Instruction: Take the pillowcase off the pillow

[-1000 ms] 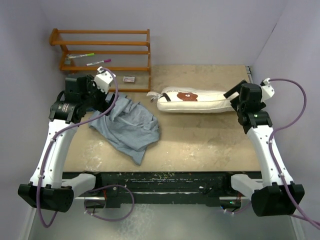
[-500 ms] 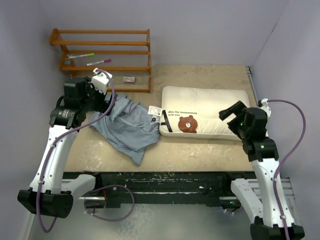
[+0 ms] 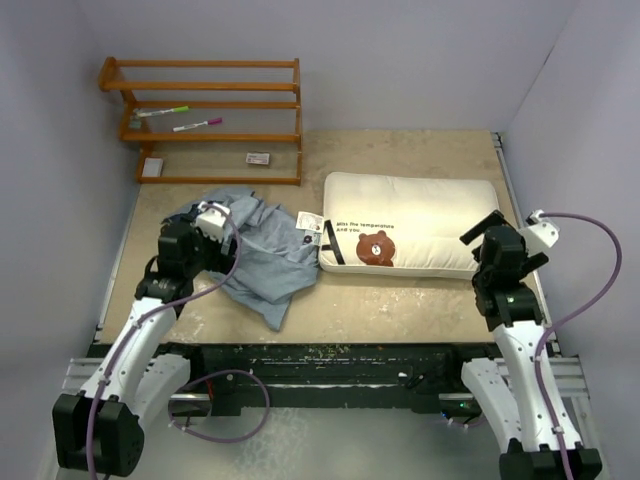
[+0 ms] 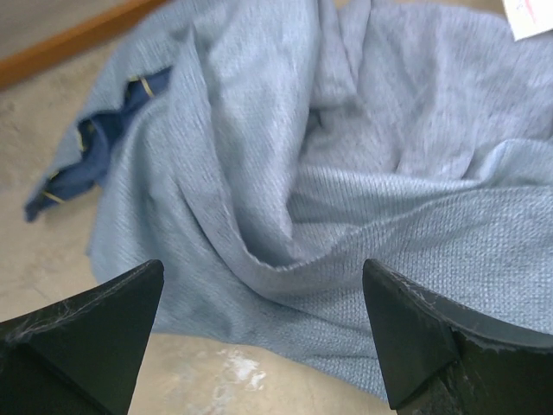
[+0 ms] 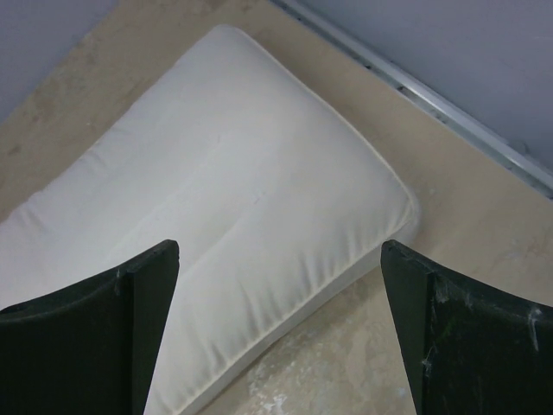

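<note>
Left wrist view shows the left gripper [image 4: 263,270] spread wide and empty, hovering just over the crumpled pillowcase [image 4: 363,156], which lies heaped on the table [image 4: 43,251] with mostly its paler side showing. The right gripper [image 5: 278,251] is equally wide, holding nothing, above the right end of the bare pillow [image 5: 233,173]. Seen from above, pillowcase and pillow lie side by side, with a wooden rack [image 3: 200,100] behind them.

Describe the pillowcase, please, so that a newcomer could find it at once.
On the beige tabletop, look left of the large cream-white pillow with a bear face. The crumpled blue-grey fabric pillowcase lies there, near the orange wooden rack: the only blue heap.
</note>
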